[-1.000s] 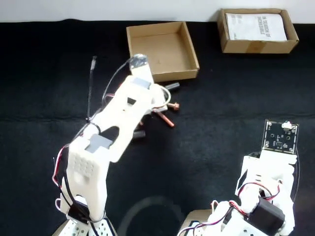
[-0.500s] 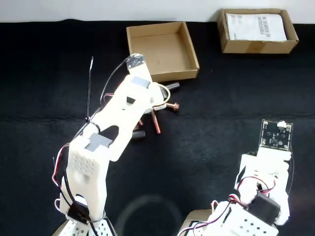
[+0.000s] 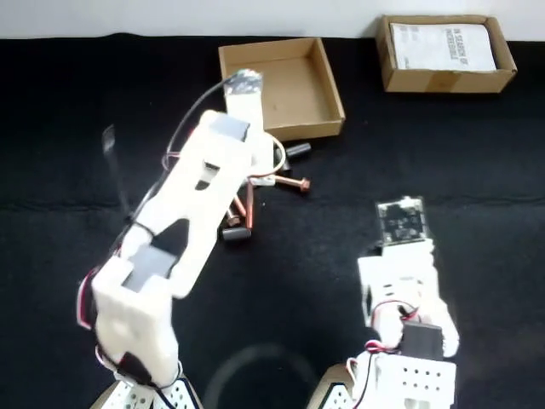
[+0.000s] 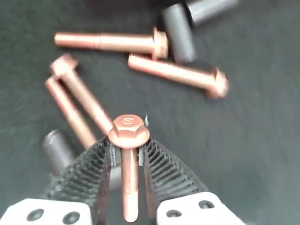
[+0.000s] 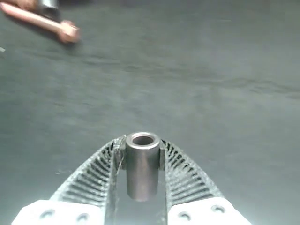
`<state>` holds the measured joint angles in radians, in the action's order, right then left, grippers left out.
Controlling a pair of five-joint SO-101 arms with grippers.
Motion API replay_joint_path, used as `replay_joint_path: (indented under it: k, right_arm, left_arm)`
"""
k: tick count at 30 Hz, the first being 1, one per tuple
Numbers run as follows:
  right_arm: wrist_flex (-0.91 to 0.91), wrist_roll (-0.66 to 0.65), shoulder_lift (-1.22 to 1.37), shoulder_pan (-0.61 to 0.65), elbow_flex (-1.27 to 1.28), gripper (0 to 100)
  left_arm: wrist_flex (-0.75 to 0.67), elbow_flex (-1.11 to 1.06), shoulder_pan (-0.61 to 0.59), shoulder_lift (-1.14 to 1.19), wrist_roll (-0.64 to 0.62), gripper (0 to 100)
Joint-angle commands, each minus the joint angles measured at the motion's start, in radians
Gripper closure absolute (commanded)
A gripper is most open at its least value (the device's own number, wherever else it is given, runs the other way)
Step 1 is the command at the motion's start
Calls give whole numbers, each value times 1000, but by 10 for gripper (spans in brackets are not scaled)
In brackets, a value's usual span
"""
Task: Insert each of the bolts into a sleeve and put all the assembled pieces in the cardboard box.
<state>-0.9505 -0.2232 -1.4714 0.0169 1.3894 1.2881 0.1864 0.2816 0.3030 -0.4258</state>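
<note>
My left gripper (image 4: 127,143) is shut on a copper bolt (image 4: 128,154), held lengthwise between the pads with its hex head past the tips. It hangs above a loose pile of copper bolts (image 4: 177,75) and dark grey sleeves (image 4: 178,32). In the high view the left arm (image 3: 204,175) stretches over that pile (image 3: 289,181), just in front of the open cardboard box (image 3: 328,77). My right gripper (image 5: 143,145) is shut on a grey sleeve (image 5: 142,164) with its open bore facing away from the wrist. The right arm (image 3: 402,264) stands at the front right, apart from the pile.
A second cardboard box (image 3: 426,81) holding a white booklet sits at the back right. A thin black cable (image 3: 115,162) rises on the left arm's far side. One loose bolt (image 5: 44,21) lies on the black cloth ahead of the right gripper.
The left arm has swung toward the box, and the bolts beneath it have shifted. The right arm has moved left toward the table's middle with the sleeve.
</note>
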Motion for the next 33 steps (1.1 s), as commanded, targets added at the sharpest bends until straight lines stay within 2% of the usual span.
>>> replay_joint_path:
  k: [1, 3, 5, 13, 18, 23, 25, 31, 33]
  right_arm:
    - [36, 293, -15, 142, -19, 991]
    - [61, 420, -15, 194, -33, 991]
    - [59, 480, -15, 214, -67, 991]
    - [54, 482, -15, 277, -174, 991]
    - [54, 482, -15, 381, -229, 991]
    - [54, 482, -15, 490, -266, 991]
    - [54, 482, -15, 507, -248, 991]
    - [54, 482, -61, 582, -188, 991]
    - [54, 482, -82, 605, -186, 991]
  left_arm:
    - [91, -18, 15, -229, 71, 991]
    - [133, -54, 15, -346, 98, 991]
    - [170, -107, 16, -473, 109, 991]
    - [164, -460, 18, -1052, 107, 991]
    - [-8, -762, 12, -1357, 107, 991]
    - [-325, -1064, 13, -1586, 106, 991]
    - [-410, -1142, 16, -1649, 104, 991]
    - [-456, -1241, 13, -1689, 100, 991]
    - [-511, -1264, 16, -1689, 100, 991]
